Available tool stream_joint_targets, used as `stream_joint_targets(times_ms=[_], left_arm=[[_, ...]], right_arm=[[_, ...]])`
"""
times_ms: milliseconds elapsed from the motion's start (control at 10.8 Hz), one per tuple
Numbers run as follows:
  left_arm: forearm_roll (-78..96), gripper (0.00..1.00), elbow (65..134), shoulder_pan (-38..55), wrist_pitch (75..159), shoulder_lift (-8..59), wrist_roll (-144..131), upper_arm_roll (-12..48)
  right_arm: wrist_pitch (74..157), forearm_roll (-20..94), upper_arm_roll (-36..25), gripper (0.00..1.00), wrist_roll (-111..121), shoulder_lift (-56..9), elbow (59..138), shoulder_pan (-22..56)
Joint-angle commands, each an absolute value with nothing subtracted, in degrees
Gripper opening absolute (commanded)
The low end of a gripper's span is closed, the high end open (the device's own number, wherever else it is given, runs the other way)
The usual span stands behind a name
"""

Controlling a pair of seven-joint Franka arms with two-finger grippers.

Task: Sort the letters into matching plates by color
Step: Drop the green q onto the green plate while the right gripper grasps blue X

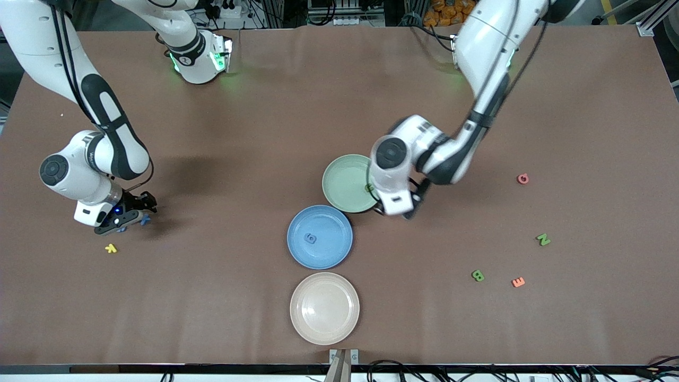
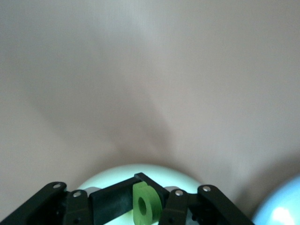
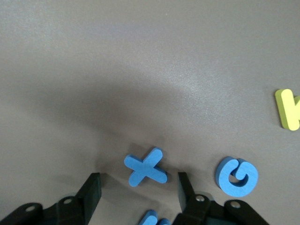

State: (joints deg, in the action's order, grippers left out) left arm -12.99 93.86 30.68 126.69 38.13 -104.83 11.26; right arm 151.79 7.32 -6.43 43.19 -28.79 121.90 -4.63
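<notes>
Right gripper (image 3: 138,187): fingers spread on the table, straddling a flat blue X (image 3: 146,167); blue G (image 3: 236,176) just beside.
Left gripper (image 2: 140,206): pinching a green letter (image 2: 146,210) on edge over the mint plate (image 1: 345,183).
Blue plate (image 1: 320,236): holds one blue letter (image 1: 311,238).

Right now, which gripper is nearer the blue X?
Right. The right gripper straddles the blue X, fingers open on either side; the left gripper is over the green plate, holding a green letter.
</notes>
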Motion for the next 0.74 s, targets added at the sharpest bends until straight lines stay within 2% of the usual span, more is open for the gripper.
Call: stream_joint_targets(times_ms=[0,279,651], left_arm=[[-11.8,0.00,92.9,40.1,124.2,37.8,-108.4,10.1],[-12.3,0.00,92.9,42.9,123.8,38.0,-108.7,10.2],[-12.4,0.00,92.2,43.0,123.9,39.0,-107.0,10.2]], right_arm=[[152.8,6.5,-5.5,0.60,43.8,-28.3,122.9,-5.7],[152.8,6.7,-5.2,0.49,43.7,-28.5,122.6,-5.7],[153.0,6.9,-5.2,0.42,43.5,-29.0,122.0,-5.7]])
